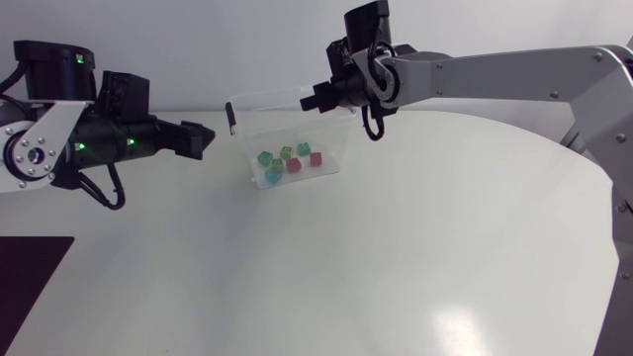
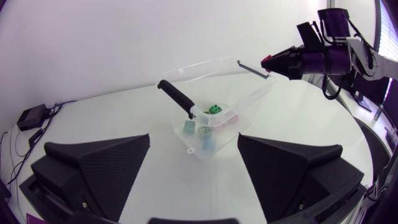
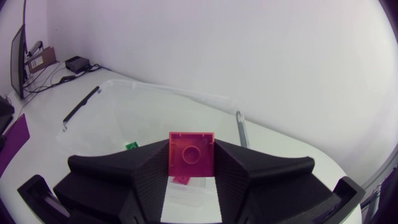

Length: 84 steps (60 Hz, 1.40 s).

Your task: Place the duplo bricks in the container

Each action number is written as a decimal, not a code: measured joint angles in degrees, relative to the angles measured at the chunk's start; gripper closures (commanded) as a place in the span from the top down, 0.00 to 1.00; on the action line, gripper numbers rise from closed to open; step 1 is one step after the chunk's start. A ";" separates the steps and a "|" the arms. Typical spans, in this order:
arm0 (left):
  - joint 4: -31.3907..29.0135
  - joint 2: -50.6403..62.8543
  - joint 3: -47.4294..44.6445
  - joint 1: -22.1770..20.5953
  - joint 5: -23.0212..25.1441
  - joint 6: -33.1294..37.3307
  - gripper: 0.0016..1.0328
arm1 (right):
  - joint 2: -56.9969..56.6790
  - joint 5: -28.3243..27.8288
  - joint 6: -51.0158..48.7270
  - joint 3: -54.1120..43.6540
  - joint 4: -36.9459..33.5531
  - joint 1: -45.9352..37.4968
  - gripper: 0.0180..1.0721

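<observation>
I am pinching a pink duplo brick (image 3: 191, 158) between the fingers of my right gripper (image 3: 191, 149) directly above the clear container (image 3: 186, 94), where other bricks (image 1: 287, 161) are lying, while my left gripper (image 2: 194, 140) is hanging wide open with the container just ahead of it.

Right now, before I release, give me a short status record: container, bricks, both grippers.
container: clear tub, upright
bricks inside: several; green, teal, pink
right gripper: shut on pink brick, above the container
left gripper: open, empty, beside the container
remaining: held brick not yet dropped
</observation>
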 measured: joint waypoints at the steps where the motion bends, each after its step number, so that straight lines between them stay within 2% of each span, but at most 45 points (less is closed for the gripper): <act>1: 0.00 -0.07 -0.09 0.00 0.00 0.00 0.96 | 0.07 0.22 0.00 0.04 0.55 0.02 0.31; 13: 0.13 -0.50 -0.55 0.00 0.00 0.00 0.96 | 1.84 1.46 0.00 0.11 5.99 0.02 0.31; 24: 0.17 -0.83 -0.66 0.00 0.00 0.00 0.96 | 5.33 1.49 -0.02 2.75 5.60 0.02 0.31; 26: 0.17 -0.85 -0.66 0.00 0.02 0.00 0.96 | 6.01 1.49 0.00 3.39 5.40 0.02 0.38; 28: 0.17 -0.96 -0.66 0.00 0.00 0.00 0.96 | 6.67 1.55 0.00 4.17 4.72 0.02 0.52; 32: 0.17 -1.11 -0.66 0.00 0.00 0.00 0.96 | 7.65 1.92 0.00 5.62 3.04 0.13 0.89; 34: 0.15 -1.16 -0.66 0.00 0.00 0.00 0.96 | 7.89 2.01 0.00 6.23 2.47 0.24 0.96; 55: -2.95 -2.75 -0.63 0.00 0.00 0.00 0.96 | 5.90 2.75 0.02 7.23 -0.87 1.09 0.96; 65: -6.62 -3.80 -0.46 0.00 -0.26 0.02 0.96 | -2.56 3.63 0.02 1.73 -2.69 0.63 0.95; 84: -13.66 -4.94 1.70 -0.02 -4.09 0.68 0.96 | -17.79 3.85 0.22 -11.26 -8.76 -4.72 0.95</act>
